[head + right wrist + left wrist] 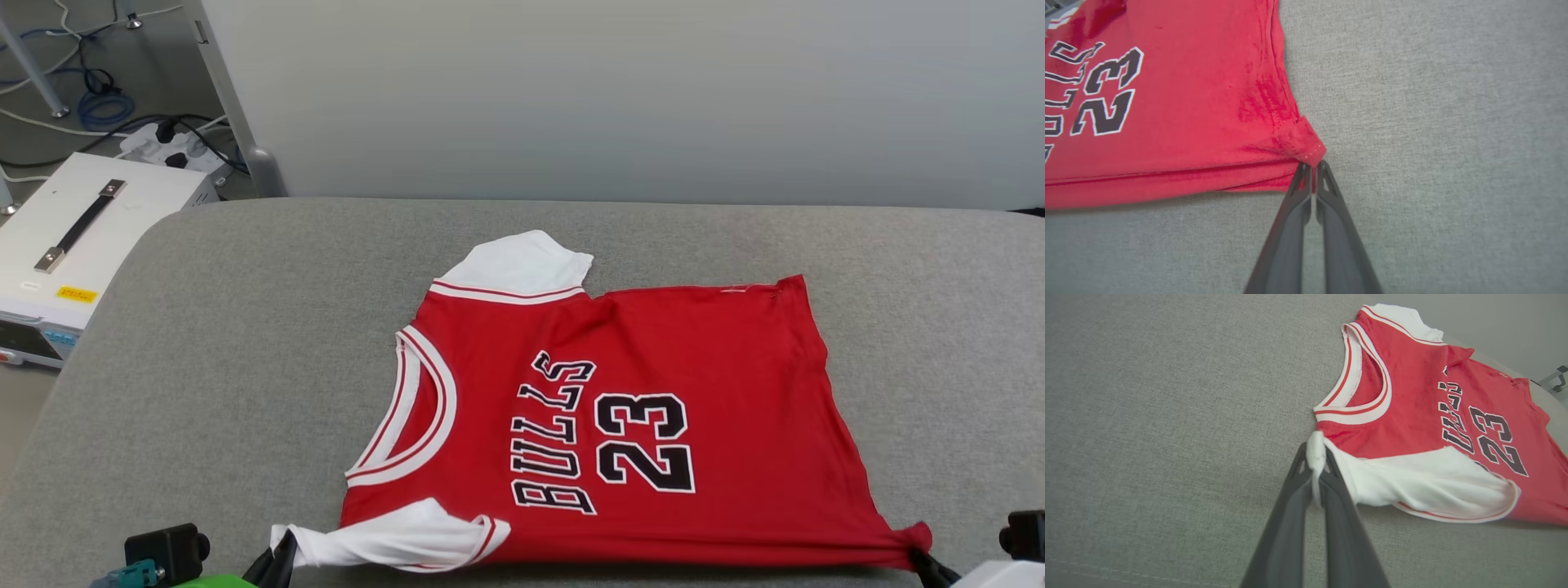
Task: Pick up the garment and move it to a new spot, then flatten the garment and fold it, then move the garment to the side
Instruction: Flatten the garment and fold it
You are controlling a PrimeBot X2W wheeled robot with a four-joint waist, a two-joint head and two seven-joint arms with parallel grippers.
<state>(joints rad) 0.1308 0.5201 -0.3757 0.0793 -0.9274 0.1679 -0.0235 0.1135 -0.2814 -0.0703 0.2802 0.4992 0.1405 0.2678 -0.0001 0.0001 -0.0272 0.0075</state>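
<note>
Light: bright, even and diffuse, cast from overhead.
Shadows: a thin soft band is thrown onto the bench under the near edge of the garment.
Focus: the head view is rendered sharp; the wrist views are slightly softened.
Distortion: the wrist views are stretched at the edges.

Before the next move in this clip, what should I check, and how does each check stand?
1. Left gripper shut on the near sleeve tip: ok.
2. Right gripper shut on the hem corner: ok.
3. Garment body flat, print up: ok.
4. Near sleeve smooth: not ok, bunched.
5. Garment wholly on the table: ok.
6. Back layer even underneath: cannot tell.
</note>
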